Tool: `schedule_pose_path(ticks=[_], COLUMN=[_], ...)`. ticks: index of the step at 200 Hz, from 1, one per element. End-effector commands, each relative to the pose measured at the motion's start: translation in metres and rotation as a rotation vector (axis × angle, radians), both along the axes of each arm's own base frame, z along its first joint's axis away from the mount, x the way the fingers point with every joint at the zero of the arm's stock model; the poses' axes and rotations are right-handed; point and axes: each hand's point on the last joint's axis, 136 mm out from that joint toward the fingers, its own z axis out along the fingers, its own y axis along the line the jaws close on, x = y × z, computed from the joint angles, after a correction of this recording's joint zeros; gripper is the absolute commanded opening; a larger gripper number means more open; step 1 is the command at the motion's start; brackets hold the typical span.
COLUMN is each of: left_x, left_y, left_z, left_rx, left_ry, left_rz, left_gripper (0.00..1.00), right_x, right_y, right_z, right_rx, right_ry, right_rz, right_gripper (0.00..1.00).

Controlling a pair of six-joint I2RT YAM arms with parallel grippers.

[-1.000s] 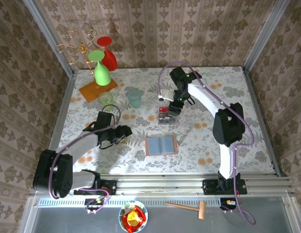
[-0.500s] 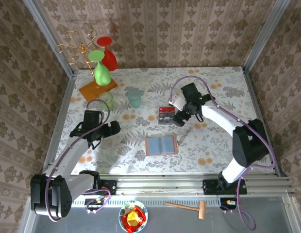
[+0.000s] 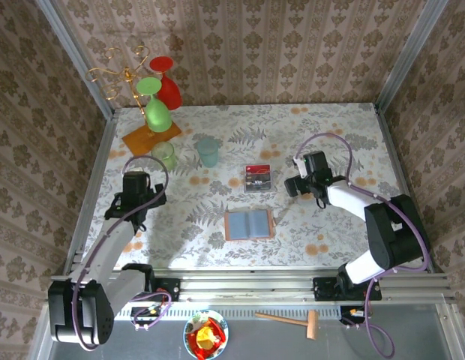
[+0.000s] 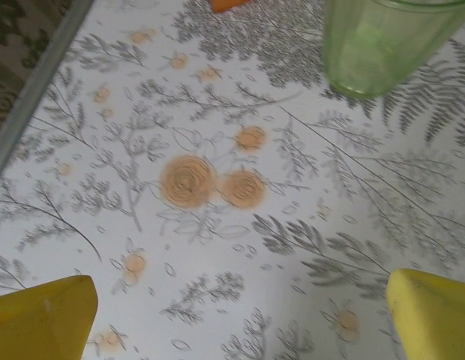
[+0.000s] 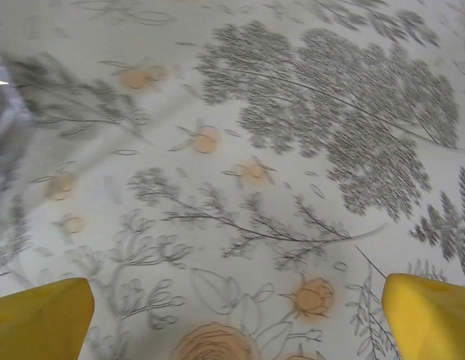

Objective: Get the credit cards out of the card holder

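Both wide open and empty: left end effector, right end effector (card holder unfolded, apart from both)

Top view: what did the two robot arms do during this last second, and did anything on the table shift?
The left gripper swung away from the middle towards the left side. The right gripper pulled back to the right, away from the small dark cards with a red band. Both now stand open and empty. The cards and the opened salmon-tan leather-like wallet stayed where they were.
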Motion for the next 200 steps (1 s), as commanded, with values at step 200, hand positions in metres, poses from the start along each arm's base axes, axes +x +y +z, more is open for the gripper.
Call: schedule_pose_path(ticks=[200], left_x=[0.093], left_y=[-0.004], left_z=[-0.002], left_rx=[-0.033], left_ry=[-0.492], left_rz=[-0.291], left_gripper=[1.00], right_x=[0.023], right_y=[-0.065], right_z=[0.038], right_rx=[0.228], right_ry=[-0.493], right_rz=[-0.211], right_gripper=[1.00])
